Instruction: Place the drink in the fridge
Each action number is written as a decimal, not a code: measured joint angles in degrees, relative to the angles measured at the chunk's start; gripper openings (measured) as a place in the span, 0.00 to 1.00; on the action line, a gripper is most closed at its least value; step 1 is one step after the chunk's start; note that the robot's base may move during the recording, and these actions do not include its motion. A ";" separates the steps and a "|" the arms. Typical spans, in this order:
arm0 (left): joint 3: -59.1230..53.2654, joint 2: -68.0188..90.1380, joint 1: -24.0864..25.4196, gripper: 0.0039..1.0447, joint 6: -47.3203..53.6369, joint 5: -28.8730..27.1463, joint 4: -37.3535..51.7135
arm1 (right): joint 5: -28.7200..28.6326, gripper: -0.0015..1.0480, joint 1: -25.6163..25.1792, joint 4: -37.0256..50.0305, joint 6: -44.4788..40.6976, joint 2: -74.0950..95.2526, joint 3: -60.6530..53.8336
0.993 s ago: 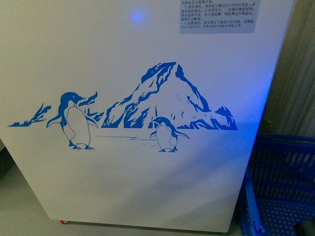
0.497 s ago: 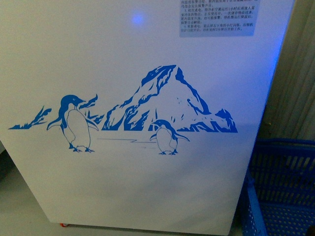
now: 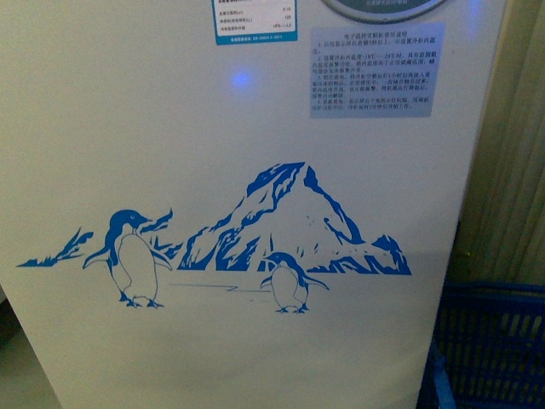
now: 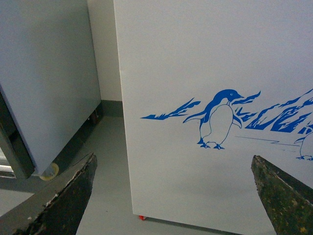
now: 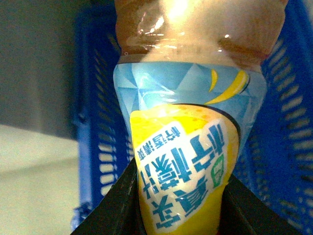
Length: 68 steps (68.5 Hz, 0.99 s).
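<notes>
In your front view the fridge (image 3: 255,128) fills almost the whole frame: a white front panel with the blue penguin-and-mountain decal (image 3: 281,230) across the middle. The lower edge of the grey display panel (image 3: 383,7) shows at the top right, and a small blue light (image 3: 242,80) glows in the upper middle. A printed notice (image 3: 376,70) sits below the panel. A blue basket (image 3: 494,341) stands in the lower right corner, just beside the fridge.

Your left gripper (image 4: 173,160) faces the fridge front with its fingers (image 4: 68,196) spread wide and nothing between them. That camera also shows a grey cabinet (image 4: 44,73) beside the fridge and a small red castor (image 4: 142,217) under the fridge's corner.

Your right gripper (image 5: 181,176) is clamped on the drink bottle (image 5: 190,122), its dark fingers (image 5: 115,210) pressed to both sides of the yellow-and-blue label. The blue basket's mesh sits behind the bottle. The drink is outside the fridge, in your right gripper.
</notes>
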 joint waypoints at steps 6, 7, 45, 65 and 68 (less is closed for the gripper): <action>0.00 0.00 0.00 0.92 0.00 0.00 0.00 | 0.55 0.32 1.18 -4.46 -1.46 -11.41 0.11; 0.00 0.00 0.00 0.92 0.00 0.00 0.00 | 0.70 0.32 1.40 -5.11 -1.66 -12.92 0.13; 0.00 0.00 0.00 0.92 0.00 0.00 0.00 | 22.21 0.32 22.99 -20.55 -9.07 -48.26 6.67; 0.00 0.00 0.00 0.92 0.00 0.00 0.00 | 20.28 0.32 22.69 -11.52 -12.04 -52.11 3.43; 0.00 0.00 0.00 0.92 0.00 0.00 0.00 | 18.93 0.32 21.53 -11.02 -11.85 -52.52 2.58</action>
